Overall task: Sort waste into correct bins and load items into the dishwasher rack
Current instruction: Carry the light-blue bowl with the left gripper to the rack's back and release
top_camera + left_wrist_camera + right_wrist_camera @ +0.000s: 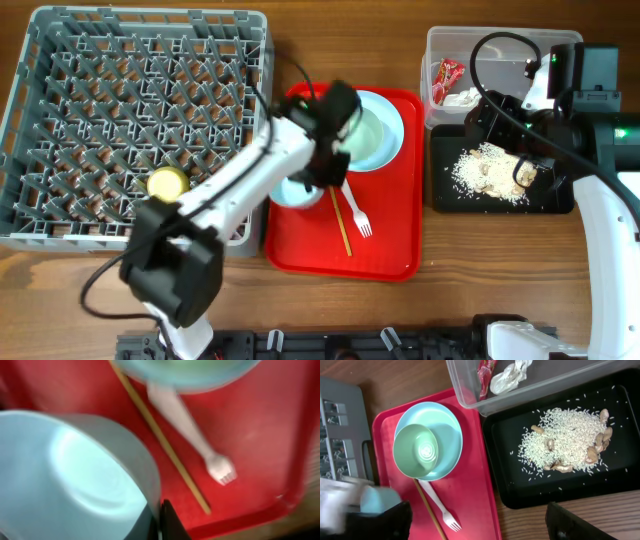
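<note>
My left gripper (160, 522) is shut on the rim of a pale mint bowl (75, 480), which is lifted above the left edge of the red tray (390, 250). A second, greener bowl (415, 450) rests on the round pale plate (445, 430). Just in front of the plate a white fork (358, 215) and a wooden chopstick (342, 225) lie on the red tray. The yellow cup (168, 182) stands in the grey rack (60, 60). My right gripper (475, 510) hangs open over the black tray's back edge, holding nothing.
The clear tub (500, 45) at the back right holds a red wrapper (485, 375) and a crumpled tissue (507, 375). The black tray (450, 195) in front of it carries rice scraps (565, 445). My left arm (230, 190) crosses the rack's right edge.
</note>
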Robot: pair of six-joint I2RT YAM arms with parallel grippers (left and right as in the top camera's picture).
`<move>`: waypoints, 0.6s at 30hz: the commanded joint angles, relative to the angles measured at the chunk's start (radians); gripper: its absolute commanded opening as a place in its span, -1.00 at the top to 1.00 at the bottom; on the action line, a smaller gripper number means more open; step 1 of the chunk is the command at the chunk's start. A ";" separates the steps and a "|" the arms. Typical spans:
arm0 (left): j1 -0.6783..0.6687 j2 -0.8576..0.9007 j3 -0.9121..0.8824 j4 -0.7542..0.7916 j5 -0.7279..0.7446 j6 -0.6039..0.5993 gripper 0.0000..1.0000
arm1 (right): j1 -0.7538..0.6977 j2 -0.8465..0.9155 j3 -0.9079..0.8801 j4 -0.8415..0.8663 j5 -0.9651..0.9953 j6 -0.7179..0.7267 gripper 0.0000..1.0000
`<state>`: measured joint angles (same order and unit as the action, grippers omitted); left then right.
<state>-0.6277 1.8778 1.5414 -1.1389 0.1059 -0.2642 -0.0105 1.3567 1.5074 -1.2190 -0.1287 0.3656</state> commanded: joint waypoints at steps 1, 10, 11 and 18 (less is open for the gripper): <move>0.108 -0.116 0.170 -0.033 0.009 0.103 0.92 | -0.004 0.001 0.009 0.005 0.022 -0.002 -0.71; 0.434 -0.146 0.219 -0.016 0.324 0.320 0.92 | -0.004 0.001 0.009 0.006 0.021 -0.025 -0.71; 0.473 -0.141 0.219 -0.018 0.386 0.352 0.92 | -0.004 0.001 0.009 0.006 0.021 -0.025 -0.72; 0.697 -0.093 0.219 -0.027 0.711 0.471 0.92 | -0.004 0.001 0.009 0.006 0.021 -0.025 -0.72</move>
<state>-0.0162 1.7576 1.7576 -1.1660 0.5652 0.0940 -0.0105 1.3567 1.5074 -1.2163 -0.1291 0.3542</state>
